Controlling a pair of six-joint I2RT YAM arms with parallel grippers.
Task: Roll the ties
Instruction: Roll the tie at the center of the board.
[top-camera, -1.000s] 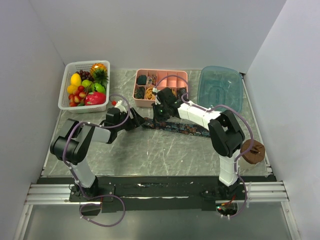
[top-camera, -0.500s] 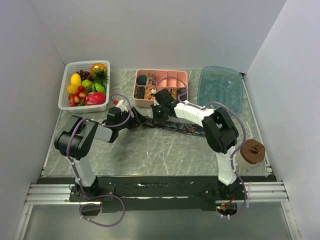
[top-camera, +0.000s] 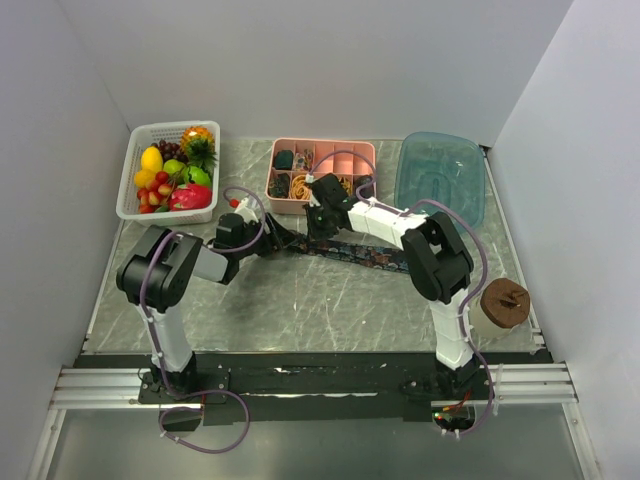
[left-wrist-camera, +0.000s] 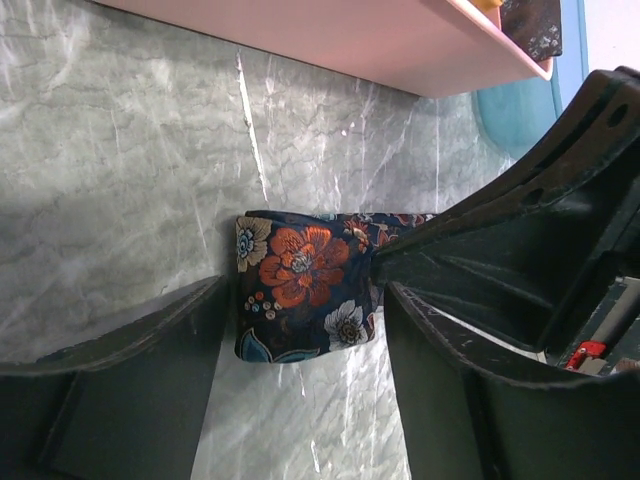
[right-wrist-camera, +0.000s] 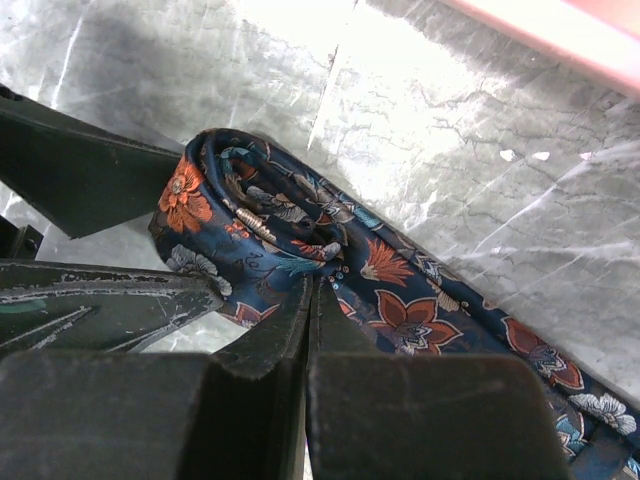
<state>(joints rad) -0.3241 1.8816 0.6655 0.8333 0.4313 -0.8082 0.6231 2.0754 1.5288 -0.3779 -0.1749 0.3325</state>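
Observation:
One tie (top-camera: 365, 253), dark navy with orange and white flowers, lies across the middle of the table. Its left end is rolled into a small coil (left-wrist-camera: 300, 285), which also shows in the right wrist view (right-wrist-camera: 240, 225). My left gripper (top-camera: 277, 240) is open, with one finger (left-wrist-camera: 120, 375) on each side of the coil, close to it. My right gripper (top-camera: 314, 226) is shut, and its fingertips (right-wrist-camera: 312, 290) press on the tie fabric at the coil's edge. The flat part of the tie (right-wrist-camera: 480, 340) runs away to the right.
A pink compartment tray (top-camera: 322, 148) stands just behind the grippers; its wall is close in the left wrist view (left-wrist-camera: 350, 45). A white basket of fruit (top-camera: 135, 205) is at the back left, a blue tub (top-camera: 440, 140) at the back right, and a brown disc (top-camera: 503, 300) at the right edge.
My right gripper has shifted slightly left and back over the coil. My left arm has drawn in closer to the coil. The tie stays in place.

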